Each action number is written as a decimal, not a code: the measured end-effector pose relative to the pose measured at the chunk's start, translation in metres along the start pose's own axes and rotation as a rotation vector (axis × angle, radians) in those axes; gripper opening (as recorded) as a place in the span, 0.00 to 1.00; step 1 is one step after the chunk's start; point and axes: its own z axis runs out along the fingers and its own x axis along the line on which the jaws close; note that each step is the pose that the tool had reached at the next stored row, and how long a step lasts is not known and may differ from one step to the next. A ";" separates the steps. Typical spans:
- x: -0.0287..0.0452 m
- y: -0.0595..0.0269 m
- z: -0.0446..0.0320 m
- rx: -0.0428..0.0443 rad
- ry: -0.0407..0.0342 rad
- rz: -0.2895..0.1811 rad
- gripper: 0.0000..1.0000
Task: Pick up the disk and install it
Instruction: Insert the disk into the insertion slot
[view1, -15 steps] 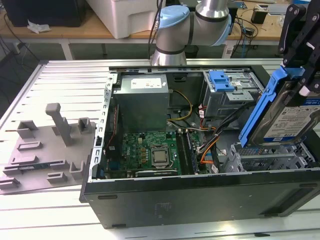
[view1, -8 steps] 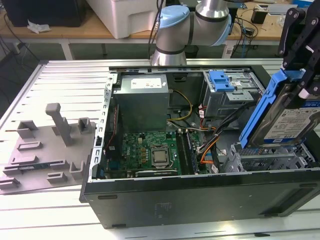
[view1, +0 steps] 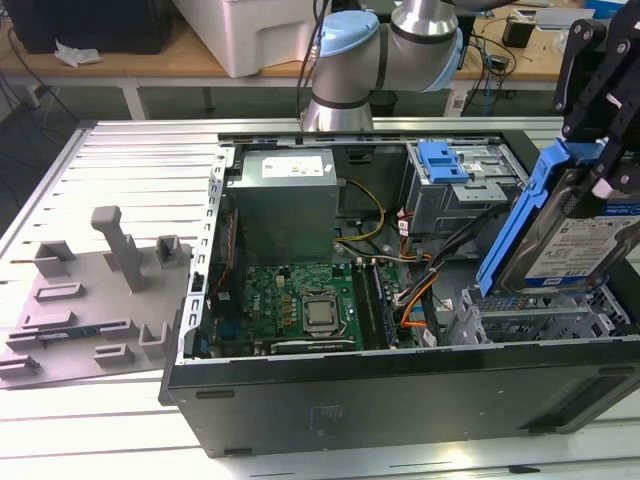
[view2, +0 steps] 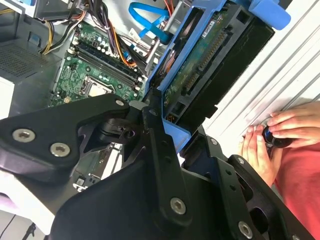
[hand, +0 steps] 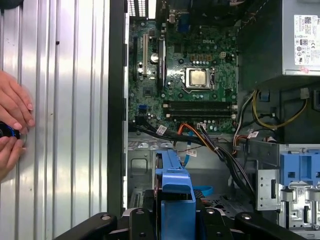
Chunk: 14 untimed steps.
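Disk hangs tilted, clamped by its blue rails in the hand, just above the grey drive cage at the exterior view's right end of the open case. Pick-up looks done; seating it likely calls for squaring the rails to the cage. The exterior view gives the labelled face; the second wrist view gives its green circuit board and a person's fingers on the surface

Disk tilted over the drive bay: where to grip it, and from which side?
Grip the disk at its raised end, coming from above, as the gripper does now. It's flat and tilted, lower end pointing into the drive bay, so the top is the end with free room.
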 end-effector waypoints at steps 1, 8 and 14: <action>-0.0007 -0.0001 0.0004 0.0000 -0.0001 0.000 0.37; -0.0014 -0.0030 0.0044 0.0000 0.0000 0.001 0.37; -0.0024 -0.0033 0.0076 0.0001 -0.0002 0.002 0.37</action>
